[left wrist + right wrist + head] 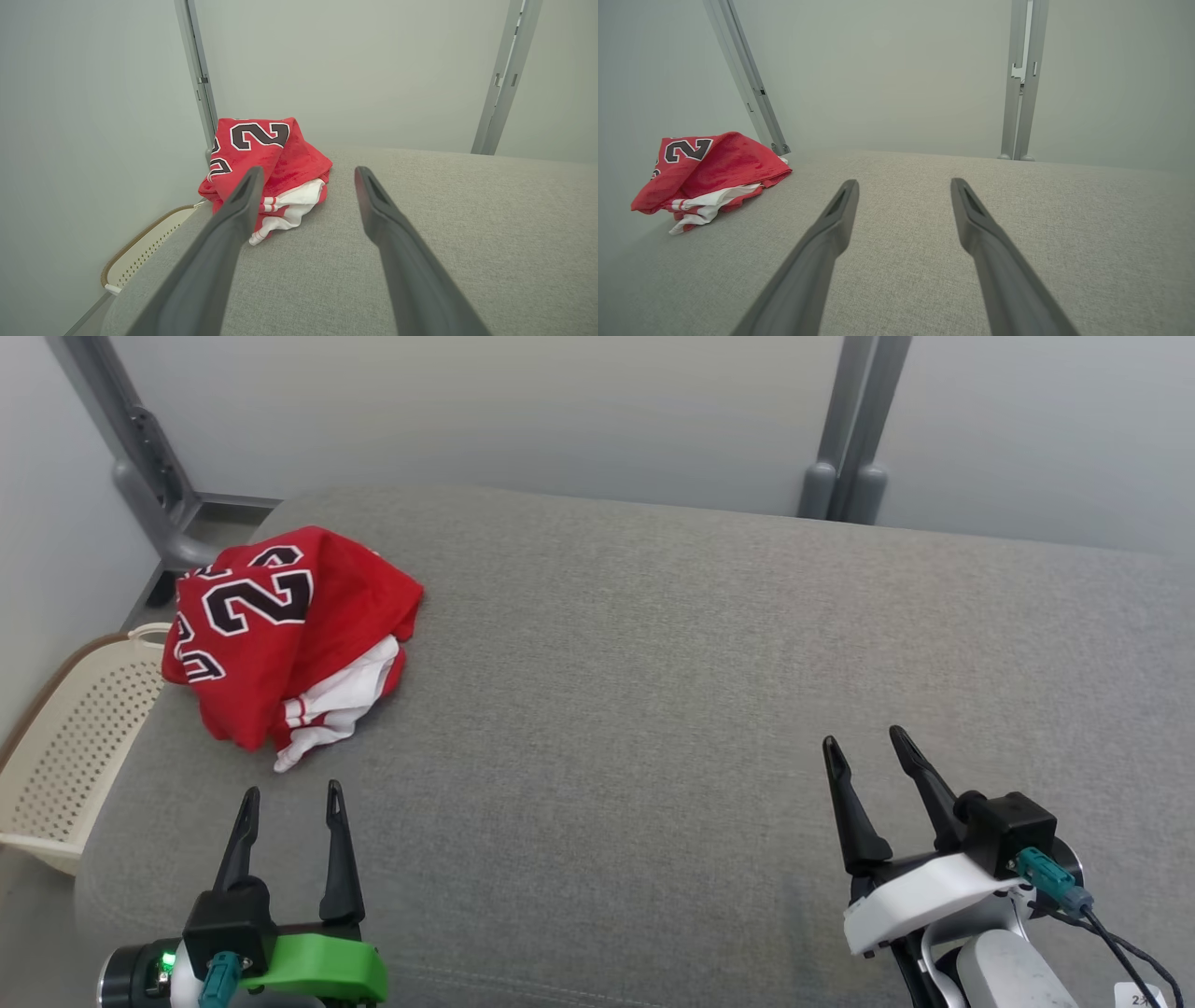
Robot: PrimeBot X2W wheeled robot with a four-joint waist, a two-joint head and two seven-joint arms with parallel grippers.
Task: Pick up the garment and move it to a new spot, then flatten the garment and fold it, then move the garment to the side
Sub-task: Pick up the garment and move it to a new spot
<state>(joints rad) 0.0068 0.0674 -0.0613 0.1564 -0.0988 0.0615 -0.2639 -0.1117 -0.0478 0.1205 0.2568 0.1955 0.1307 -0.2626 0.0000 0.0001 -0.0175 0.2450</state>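
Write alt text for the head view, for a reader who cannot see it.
A crumpled red jersey with black numerals lies at the far left of a grey padded surface. The left gripper and right gripper hover open and empty nearer the camera. A cream perforated basket stands beside the surface's left edge.

The basket runs off the left edge, and the garment folds over part of its numerals
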